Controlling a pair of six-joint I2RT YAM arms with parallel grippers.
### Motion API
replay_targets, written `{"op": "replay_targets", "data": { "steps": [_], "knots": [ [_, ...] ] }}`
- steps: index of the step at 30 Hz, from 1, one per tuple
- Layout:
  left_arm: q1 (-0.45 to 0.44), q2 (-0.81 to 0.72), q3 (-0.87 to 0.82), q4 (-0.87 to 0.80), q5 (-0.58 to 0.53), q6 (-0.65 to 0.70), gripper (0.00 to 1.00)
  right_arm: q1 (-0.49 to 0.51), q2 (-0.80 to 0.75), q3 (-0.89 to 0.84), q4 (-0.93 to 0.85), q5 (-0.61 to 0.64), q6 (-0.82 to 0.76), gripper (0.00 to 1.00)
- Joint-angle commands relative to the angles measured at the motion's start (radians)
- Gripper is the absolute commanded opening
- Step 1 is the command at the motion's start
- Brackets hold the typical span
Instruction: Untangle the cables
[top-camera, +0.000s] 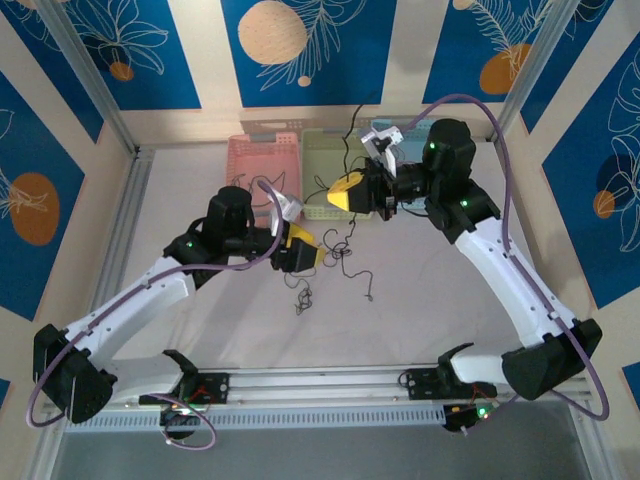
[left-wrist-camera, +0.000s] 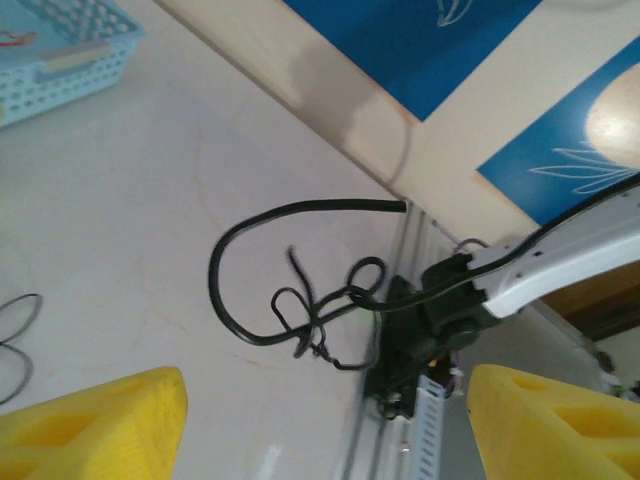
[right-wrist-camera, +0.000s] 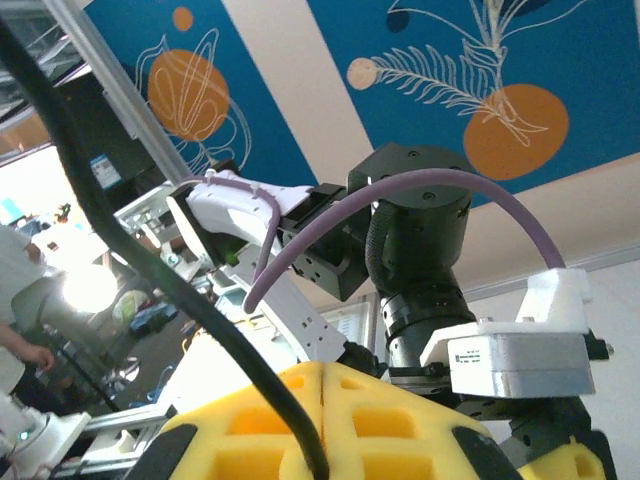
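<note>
- Cables (top-camera: 345, 243) lay as thin black strands on the white counter (top-camera: 430, 320), in the middle between the two arms.
- One black cable (right-wrist-camera: 150, 270) was pinched in the right end effector (right-wrist-camera: 322, 400). Its yellow fingers (right-wrist-camera: 400, 420) were pressed together on it.
- Seen from above, the right end effector (top-camera: 347, 196) was in front of the green basket (top-camera: 325, 165). A strand hung down from it toward the counter.
- A small clump (top-camera: 303, 297) lay by itself nearer the arm bases, apart from both end effectors.
- The left end effector (top-camera: 303, 252) was just left of the hanging strand. Its yellow fingers (left-wrist-camera: 100, 430) stood wide apart with nothing between them.
- In the left wrist view, a looped cable (left-wrist-camera: 300, 208) hung in the air ahead of those fingers, with the metal rail (left-wrist-camera: 375, 440) behind it.
- A pink basket (top-camera: 262, 160) and a blue basket (top-camera: 395, 132) stood on either side of the green one at the far edge.
</note>
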Motion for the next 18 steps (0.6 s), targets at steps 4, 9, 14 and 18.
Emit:
{"op": "replay_targets", "data": {
  "steps": [4,9,14,18],
  "knots": [
    [0.006,-0.008,-0.045,0.087,0.085,-0.066,0.75,0.032,0.026,0.069,-0.069,-0.083,-0.094,0.00],
    [0.006,0.011,-0.047,0.081,0.064,-0.072,0.75,0.044,0.036,0.081,-0.075,-0.071,-0.102,0.00],
    [0.005,-0.014,-0.107,0.179,0.073,-0.116,0.75,0.057,0.043,0.079,-0.045,-0.056,-0.085,0.00],
    [0.006,-0.012,-0.138,0.207,0.071,-0.126,0.75,0.063,0.043,0.060,0.030,-0.009,-0.033,0.00]
  ]
}}
